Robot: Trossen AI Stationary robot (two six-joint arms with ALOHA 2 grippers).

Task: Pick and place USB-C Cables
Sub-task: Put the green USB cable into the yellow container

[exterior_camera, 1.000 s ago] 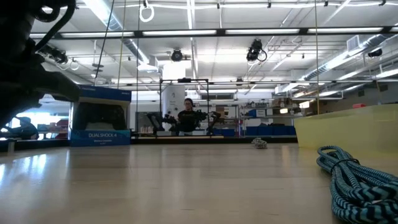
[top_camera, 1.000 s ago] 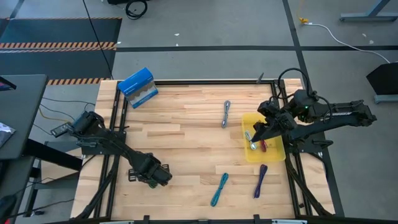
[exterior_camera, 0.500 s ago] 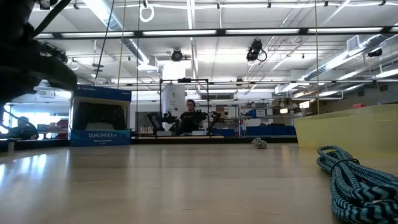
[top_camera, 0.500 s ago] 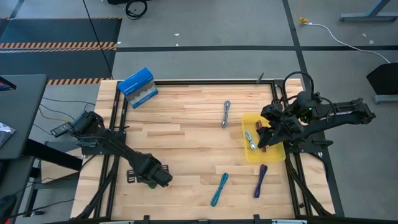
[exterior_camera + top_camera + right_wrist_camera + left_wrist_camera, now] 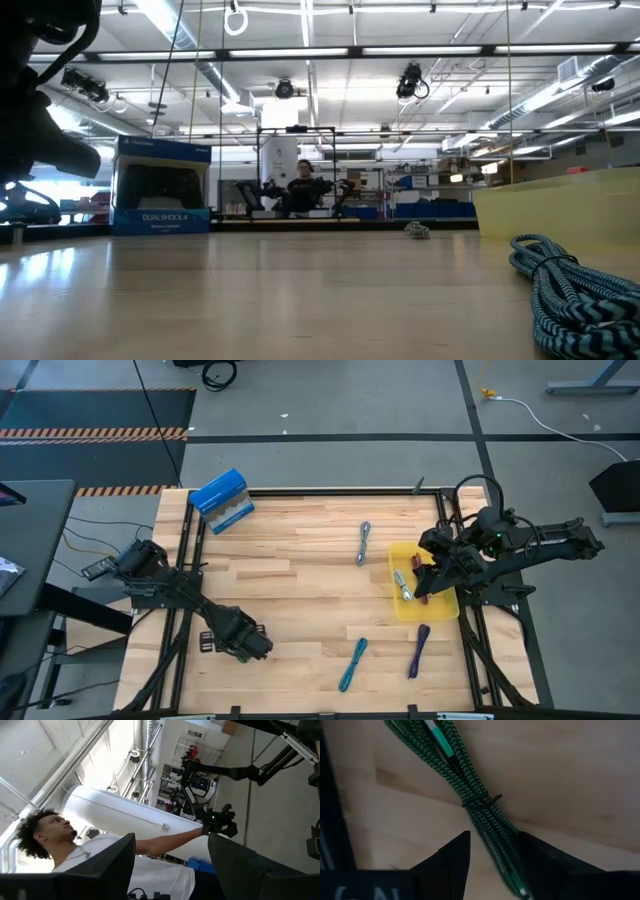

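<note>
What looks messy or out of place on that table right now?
Nothing is spilled or broken. The cables just lie scattered: grey cable, teal cable and purple cable on the bare wood, others already in the yellow tray. The left end effector is open around a green cable.

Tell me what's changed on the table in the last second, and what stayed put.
The right gripper pulled back toward the right rim of the yellow tray, leaving a maroon cable beside the pale blue one. The left gripper slid slightly left, open astride the green cable. The grey, teal and purple cables and the blue box didn't move.
</note>
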